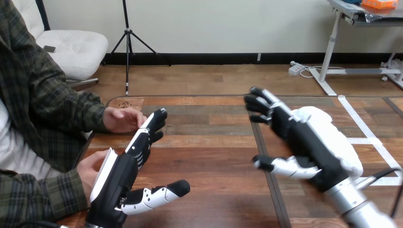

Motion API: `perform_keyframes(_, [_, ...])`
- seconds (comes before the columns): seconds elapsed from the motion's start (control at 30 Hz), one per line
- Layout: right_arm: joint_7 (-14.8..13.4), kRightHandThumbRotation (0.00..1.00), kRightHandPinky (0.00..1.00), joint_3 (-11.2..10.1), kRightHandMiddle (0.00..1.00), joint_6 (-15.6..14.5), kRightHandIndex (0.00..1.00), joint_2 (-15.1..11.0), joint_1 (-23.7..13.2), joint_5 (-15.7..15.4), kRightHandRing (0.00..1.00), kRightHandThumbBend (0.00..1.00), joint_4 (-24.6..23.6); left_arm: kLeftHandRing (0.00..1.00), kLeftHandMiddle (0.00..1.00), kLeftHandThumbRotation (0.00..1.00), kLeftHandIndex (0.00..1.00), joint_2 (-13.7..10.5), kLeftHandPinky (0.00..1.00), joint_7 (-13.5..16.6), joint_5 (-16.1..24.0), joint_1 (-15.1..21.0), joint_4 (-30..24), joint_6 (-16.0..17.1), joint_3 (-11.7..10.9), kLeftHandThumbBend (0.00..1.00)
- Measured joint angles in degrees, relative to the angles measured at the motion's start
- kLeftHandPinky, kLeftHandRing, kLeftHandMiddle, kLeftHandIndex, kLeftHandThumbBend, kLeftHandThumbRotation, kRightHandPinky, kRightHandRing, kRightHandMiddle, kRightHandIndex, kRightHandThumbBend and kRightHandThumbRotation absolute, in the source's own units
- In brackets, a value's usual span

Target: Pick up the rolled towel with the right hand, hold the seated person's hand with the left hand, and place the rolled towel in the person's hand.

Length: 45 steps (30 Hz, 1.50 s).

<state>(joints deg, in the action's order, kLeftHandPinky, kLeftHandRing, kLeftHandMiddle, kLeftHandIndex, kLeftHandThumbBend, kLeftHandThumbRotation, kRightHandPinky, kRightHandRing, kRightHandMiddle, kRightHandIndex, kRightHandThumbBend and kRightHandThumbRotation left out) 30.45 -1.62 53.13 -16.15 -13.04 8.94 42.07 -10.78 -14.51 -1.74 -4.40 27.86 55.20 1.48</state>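
Note:
The rolled white towel (335, 135) lies on the table at the right, partly hidden behind my right hand (304, 137). That hand hovers just in front of it, palm facing left, away from the towel, fingers straight and spread, thumb stuck out to the left; it holds nothing. At the left, my left hand (128, 164) is open with straight fingers pointing up and away, thumb extended to the right. The person's hand at the upper left (122, 118) rests on the table by my left fingertips. The person's nearer hand (90, 168) lies beside and behind my left palm; I cannot tell if they touch.
The wooden table (209, 161) stretches between my two hands. White tape lines (368, 135) mark the table's right part. The person's plaid-sleeved arms (43, 123) border the left edge.

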Motion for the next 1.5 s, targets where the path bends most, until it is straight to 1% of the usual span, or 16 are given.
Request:
perform_keyframes(0.2, [0.0,0.52,0.88,-1.1,0.92,-6.6,0.96,-2.8,1.4,0.0,0.93,1.0,-5.9,0.94,0.95,0.53,0.93,0.2,0.89,0.0,0.2,-0.2,0.0,-0.1,0.0,1.0])
perform_keyframes(0.4, [0.0,0.53,0.85,-1.8,0.91,-13.1,0.94,-5.5,2.8,0.0,0.92,1.0,-10.9,0.94,0.95,0.53,0.93,0.4,0.89,0.0,0.2,-0.4,0.0,-0.1,0.0,1.0])
perform_keyframes(0.73, [-0.1,0.54,0.87,-3.5,0.92,-24.3,0.95,-9.2,5.5,0.0,0.95,1.0,-19.4,0.94,0.95,0.52,0.94,0.8,0.89,0.0,0.2,-0.8,0.0,-0.2,0.1,1.0])
perform_keyframes(0.9, [-0.5,0.55,0.88,-4.2,0.92,-29.2,0.96,-10.6,7.0,0.0,0.96,1.0,-23.1,0.94,0.95,0.52,0.94,1.0,0.89,0.0,0.2,-0.8,0.0,-0.2,0.1,1.0])
perform_keyframes(1.0, [-0.8,0.55,0.91,-4.4,0.93,-32.0,0.97,-11.4,7.9,-0.1,0.97,1.0,-25.4,0.94,0.95,0.52,0.94,1.2,0.89,0.0,0.2,-0.8,0.0,-0.2,0.1,1.0])
perform_keyframes(1.17, [-1.4,0.54,0.94,-5.3,0.94,-36.8,0.97,-12.1,9.2,-0.3,0.98,1.0,-29.1,0.93,0.94,0.53,0.94,1.6,0.88,0.0,0.3,-0.9,0.0,-0.2,0.1,1.0])
perform_keyframes(1.5, [-2.4,0.51,0.98,-6.8,0.96,-47.5,0.99,-14.1,10.6,-1.1,1.0,1.0,-36.1,0.93,0.94,0.54,0.94,2.4,0.87,0.0,0.6,-0.9,0.0,-0.2,0.2,1.0])
